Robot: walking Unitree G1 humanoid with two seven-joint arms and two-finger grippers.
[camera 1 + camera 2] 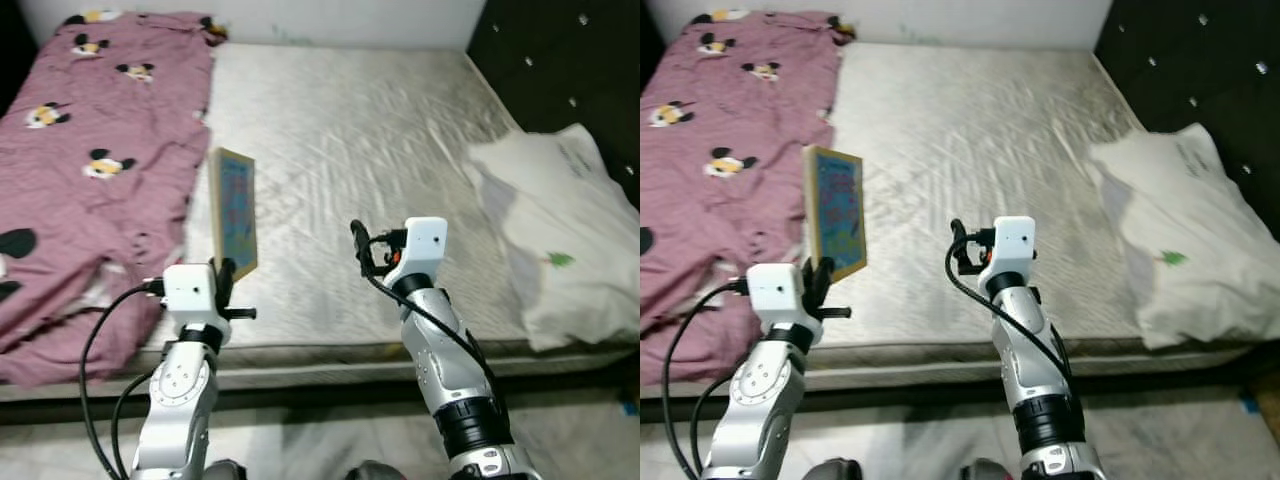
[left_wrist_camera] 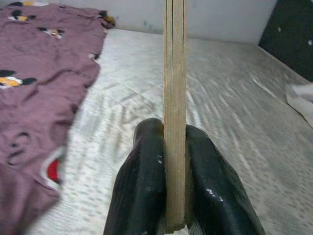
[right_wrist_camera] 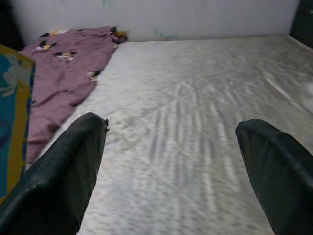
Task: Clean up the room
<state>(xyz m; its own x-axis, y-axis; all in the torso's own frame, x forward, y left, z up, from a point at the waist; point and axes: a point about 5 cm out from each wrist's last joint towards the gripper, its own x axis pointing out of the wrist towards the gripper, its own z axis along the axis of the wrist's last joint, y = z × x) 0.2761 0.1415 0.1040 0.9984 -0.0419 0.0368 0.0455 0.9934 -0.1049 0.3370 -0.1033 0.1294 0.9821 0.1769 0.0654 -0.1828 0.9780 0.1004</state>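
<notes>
A: What is held, and by which claw?

B: A thin framed board point(image 1: 233, 212) with a blue picture face is held upright, pinched at its lower edge by the left claw point(image 1: 226, 272). In the left wrist view the board's wooden edge point(image 2: 174, 112) is seen clamped between the two black fingers point(image 2: 142, 191), which are pressed against both of its sides.

A: How is the right claw shown?

B: The right claw point(image 3: 171, 166) is raised beside the left one, over the near edge of the bed, with its fingers point(image 3: 63, 171) spread wide apart and nothing gripped between them.

A: What surface lies beyond the claws?

B: A bare, pale mattress point(image 1: 350, 150) is spread ahead of both claws. A mauve sheet point(image 1: 80, 170) printed with cartoon mice is rumpled over the part to the left of the left claw. A white pillow point(image 1: 560, 240) is laid to the right of the right claw, against a dark tufted headboard point(image 1: 560, 60).

A: And the room?

B: A white wall point(image 1: 300, 20) is seen past the far edge of the mattress, and a pale floor point(image 1: 300, 440) below the claws.
</notes>
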